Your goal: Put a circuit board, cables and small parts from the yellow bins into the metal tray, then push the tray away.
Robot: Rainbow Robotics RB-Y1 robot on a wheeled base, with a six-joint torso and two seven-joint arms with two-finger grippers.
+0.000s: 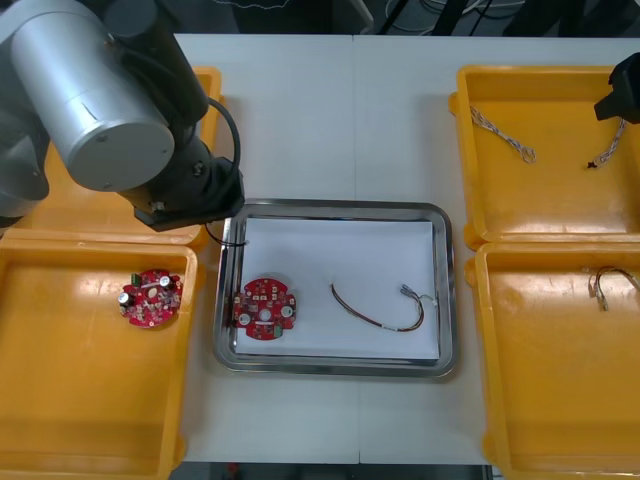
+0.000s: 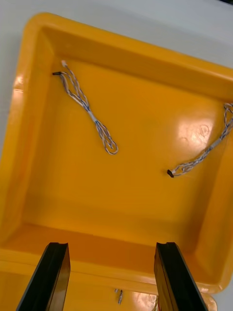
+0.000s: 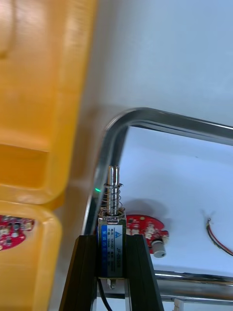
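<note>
With the left gripper (image 3: 110, 239) clenched on a small part (image 3: 112, 214) at the tray (image 3: 160, 119) rim, move inward, clear of the board (image 3: 145, 227), before releasing; the right gripper (image 2: 111, 247) hangs open over a bin (image 2: 121, 204).

white table (image 1: 330, 120), dark floor (image 1: 290, 15) beyond

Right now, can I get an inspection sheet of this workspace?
Surface: light table, metal tray at its middle, white inside.
Job's things: circuit board and red and yellow cable in the tray; second board in near left bin.
Clutter: nothing seen.
Pincers: left pincer shut on a small metal part above the tray's left rim; right pincer open over the far right bin.
Cables: two twisted blue and white cables in that bin; another cable in the near right bin.
Surroundings: dark floor beyond the table.
</note>
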